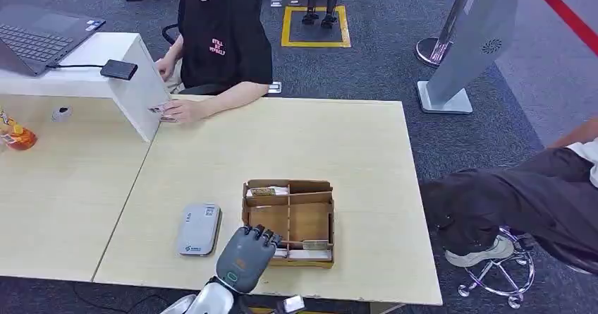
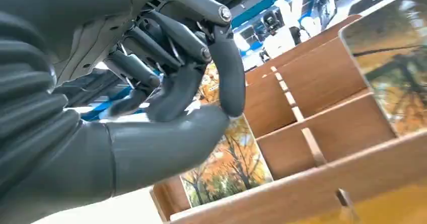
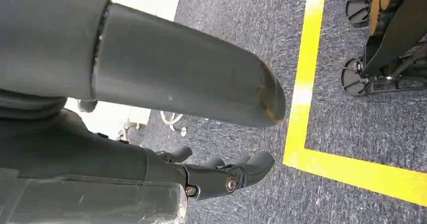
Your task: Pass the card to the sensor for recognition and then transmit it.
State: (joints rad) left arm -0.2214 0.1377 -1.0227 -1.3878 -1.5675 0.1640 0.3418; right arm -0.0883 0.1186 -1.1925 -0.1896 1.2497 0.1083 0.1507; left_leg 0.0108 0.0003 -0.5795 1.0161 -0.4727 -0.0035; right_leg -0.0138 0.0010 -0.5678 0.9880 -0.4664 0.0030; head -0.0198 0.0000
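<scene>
A brown wooden card box (image 1: 310, 215) stands near the table's front edge, with cards in its slots. My left hand (image 1: 245, 256) reaches into its front left compartment. In the left wrist view its thumb and a fingertip (image 2: 229, 90) meet over the edge of a card (image 2: 229, 166) printed with autumn trees, pinching it while it still stands in the box (image 2: 322, 113). The grey sensor pad (image 1: 199, 229) lies flat just left of the box. My right hand (image 3: 221, 176) hangs beside the table over carpet, fingers apart and holding nothing.
A person in black (image 1: 222, 39) sits across the table, one hand (image 1: 180, 109) on it. A laptop (image 1: 35, 39) sits on a white raised counter (image 1: 137, 81) at back left, with an orange bottle (image 1: 17, 137) below it. Another person's leg (image 1: 536, 201) is at the table's right.
</scene>
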